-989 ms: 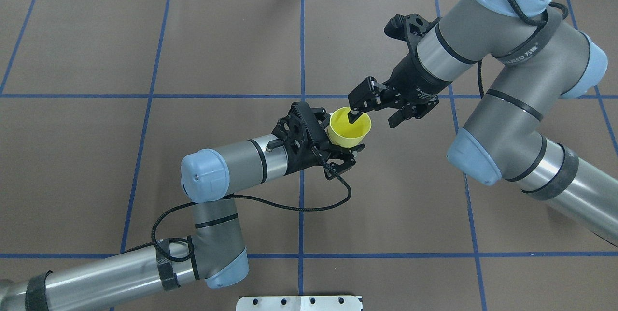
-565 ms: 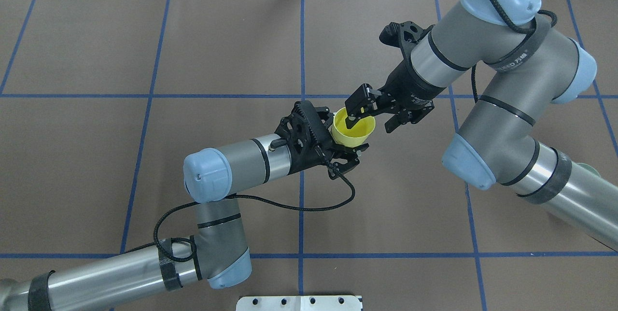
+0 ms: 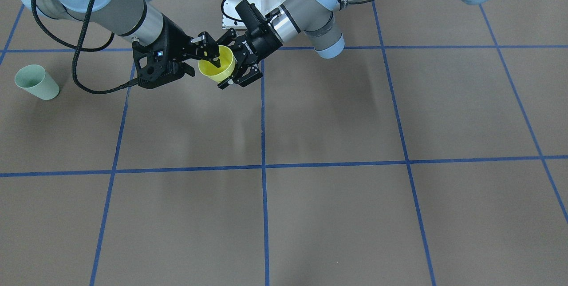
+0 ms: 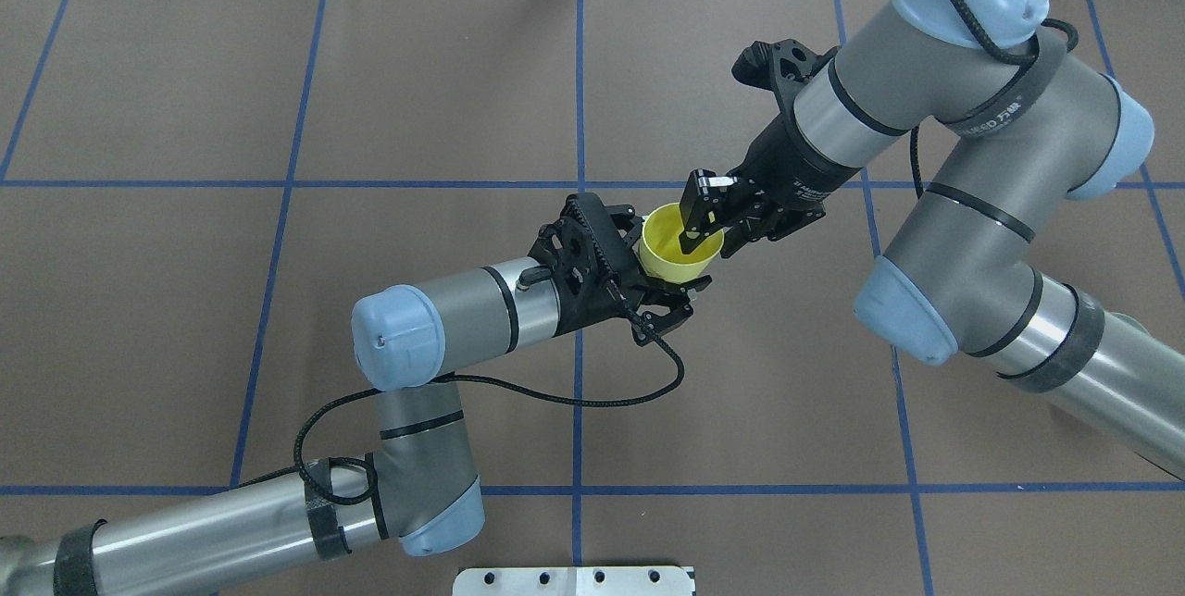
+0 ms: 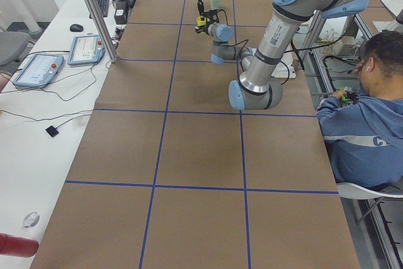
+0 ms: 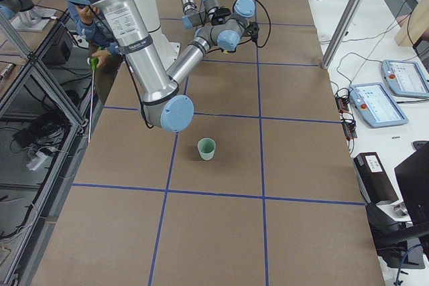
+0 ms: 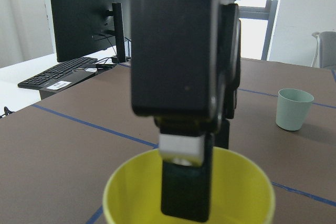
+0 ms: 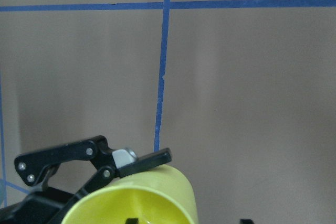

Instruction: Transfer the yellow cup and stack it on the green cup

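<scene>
Right gripper [image 4: 711, 235] is narrowing versus a second ago, fingers straddling the wall of the yellow cup [image 4: 662, 242], can't tell if clamping yet, while left gripper [image 4: 674, 255] is clenching that cup's body above the table [image 4: 417, 96], green cup [image 3: 36, 82] sitting well apart.

Grey arms [image 4: 463, 304]; pale-blue joint caps [image 4: 396, 337]; black left pincer [image 4: 668, 255], right pincer [image 4: 711, 235].

ROBOTIQ on left end effector [image 3: 220, 63], other lettering illegible
</scene>
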